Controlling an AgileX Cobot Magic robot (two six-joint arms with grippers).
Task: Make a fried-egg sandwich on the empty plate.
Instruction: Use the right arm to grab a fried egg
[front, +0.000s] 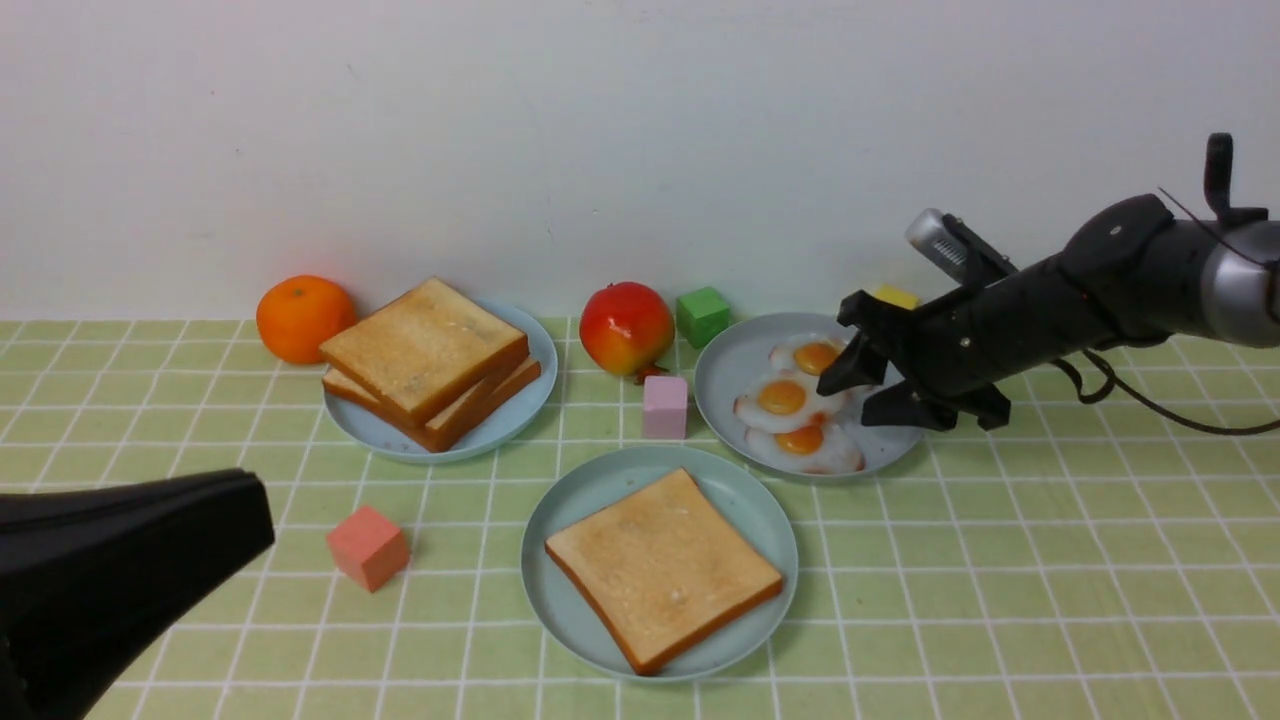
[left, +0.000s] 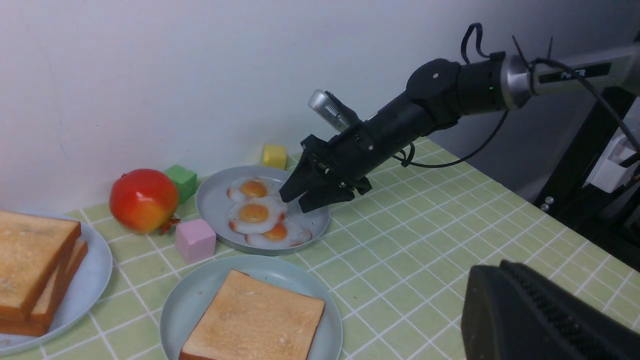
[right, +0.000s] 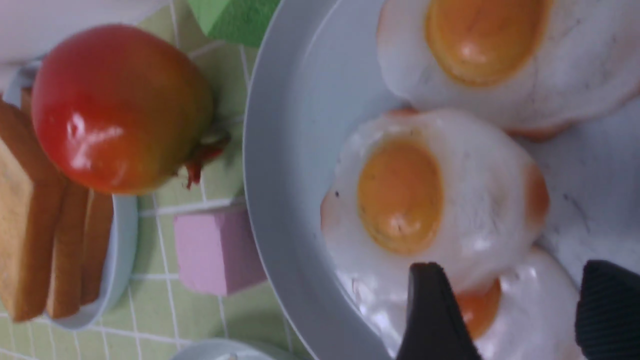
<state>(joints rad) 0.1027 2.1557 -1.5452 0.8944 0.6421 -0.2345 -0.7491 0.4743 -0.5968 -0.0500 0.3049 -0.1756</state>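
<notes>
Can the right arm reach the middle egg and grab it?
Probably yes. The right gripper is open and hovers right beside the middle egg on the grey plate. Nothing lies on that egg, and nothing stands between it and the gripper.

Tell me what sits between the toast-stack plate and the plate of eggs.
In the front view, a red fruit and a pink block lie there; a green block stands farther back, by the egg plate.
</notes>
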